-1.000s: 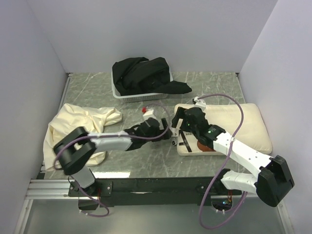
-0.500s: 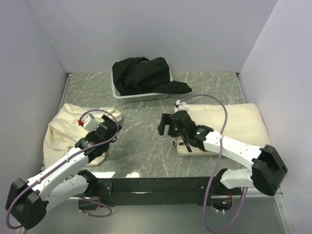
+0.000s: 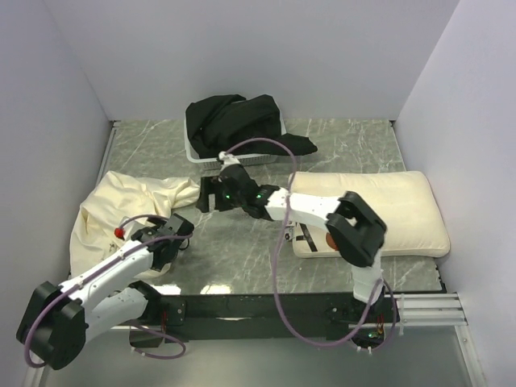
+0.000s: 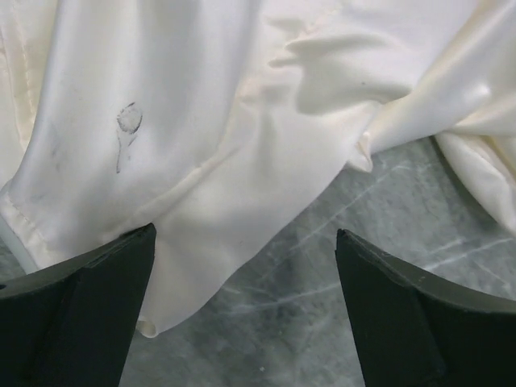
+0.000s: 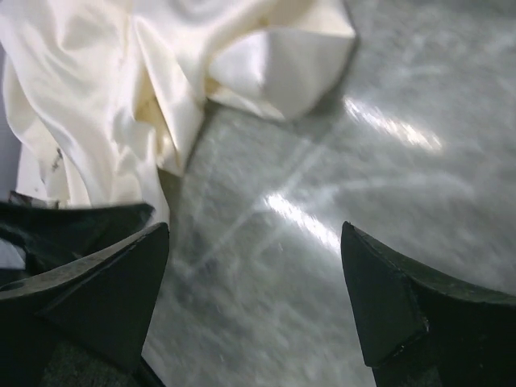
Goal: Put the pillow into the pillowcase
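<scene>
The pillowcase [image 3: 129, 205] lies crumpled at the left of the table. The pillow [image 3: 387, 205] lies at the right, its print and black straps [image 3: 310, 238] at its near left corner partly hidden by my right arm. My left gripper [image 3: 173, 235] is open and empty, low over the pillowcase's near right edge. In the left wrist view [image 4: 244, 234] the fabric [image 4: 201, 121] lies just ahead of the jaws. My right gripper [image 3: 208, 198] is open and empty, stretched left to the pillowcase's right tip [image 5: 274, 56], with bare table between its jaws [image 5: 255, 230].
A white basket [image 3: 230, 161] heaped with black cloth [image 3: 238, 125] stands at the back middle, just behind my right arm. White walls close in the left, back and right sides. Grey marble tabletop [image 3: 242, 250] shows between the pillowcase and the pillow.
My left arm swung from the table's middle back left onto the pillowcase. My right gripper left the pillow's left edge and moved left across the table to the pillowcase's right tip.
</scene>
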Motion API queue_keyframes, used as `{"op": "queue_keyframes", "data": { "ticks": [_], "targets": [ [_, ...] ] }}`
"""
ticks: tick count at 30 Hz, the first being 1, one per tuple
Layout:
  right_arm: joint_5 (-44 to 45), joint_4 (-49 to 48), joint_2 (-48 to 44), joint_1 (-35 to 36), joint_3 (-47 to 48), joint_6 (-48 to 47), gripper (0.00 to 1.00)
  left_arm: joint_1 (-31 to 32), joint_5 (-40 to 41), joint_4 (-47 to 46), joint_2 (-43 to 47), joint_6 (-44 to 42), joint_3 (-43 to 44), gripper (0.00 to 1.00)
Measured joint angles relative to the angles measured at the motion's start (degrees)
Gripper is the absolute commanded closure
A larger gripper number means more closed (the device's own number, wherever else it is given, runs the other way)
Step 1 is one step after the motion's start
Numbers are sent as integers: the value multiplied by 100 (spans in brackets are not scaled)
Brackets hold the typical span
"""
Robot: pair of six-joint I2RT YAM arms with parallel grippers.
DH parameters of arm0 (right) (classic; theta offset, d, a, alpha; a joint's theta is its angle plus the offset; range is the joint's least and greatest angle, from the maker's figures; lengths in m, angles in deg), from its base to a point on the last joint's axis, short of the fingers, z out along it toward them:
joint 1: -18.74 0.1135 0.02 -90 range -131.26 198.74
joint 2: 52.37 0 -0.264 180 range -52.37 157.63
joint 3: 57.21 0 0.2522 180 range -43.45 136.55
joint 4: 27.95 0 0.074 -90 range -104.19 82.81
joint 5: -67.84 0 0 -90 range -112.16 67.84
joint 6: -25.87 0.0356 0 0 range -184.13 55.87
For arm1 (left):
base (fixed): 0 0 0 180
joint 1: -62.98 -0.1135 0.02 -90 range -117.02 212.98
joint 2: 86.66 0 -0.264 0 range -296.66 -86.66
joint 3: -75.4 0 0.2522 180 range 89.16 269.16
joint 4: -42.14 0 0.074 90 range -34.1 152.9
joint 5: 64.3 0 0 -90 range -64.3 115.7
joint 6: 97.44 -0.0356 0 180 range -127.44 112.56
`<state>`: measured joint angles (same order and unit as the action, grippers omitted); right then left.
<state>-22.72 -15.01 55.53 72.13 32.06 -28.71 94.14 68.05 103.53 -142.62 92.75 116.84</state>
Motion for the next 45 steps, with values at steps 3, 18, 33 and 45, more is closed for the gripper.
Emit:
{"op": "queue_keyframes", "data": {
  "ticks": [3, 18, 33, 45],
  "targets": [
    [-146, -160, 640, 0, 629, -17, 9, -72, -7, -122, -131, -63, -48, 35],
    [98, 280, 2798, -164, 3121, 122, 100, -114, -188, -435, 1985, -1469, -125, 88],
    [1239, 1176, 426, -940, 2044, -695, 100, -114, -732, -1397, 1775, -2559, -280, 2],
    [1622, 1836, 291, -1180, 2127, -1209, 100, -114, -1102, -1604, 780, -2437, -411, 5]
  ]
}}
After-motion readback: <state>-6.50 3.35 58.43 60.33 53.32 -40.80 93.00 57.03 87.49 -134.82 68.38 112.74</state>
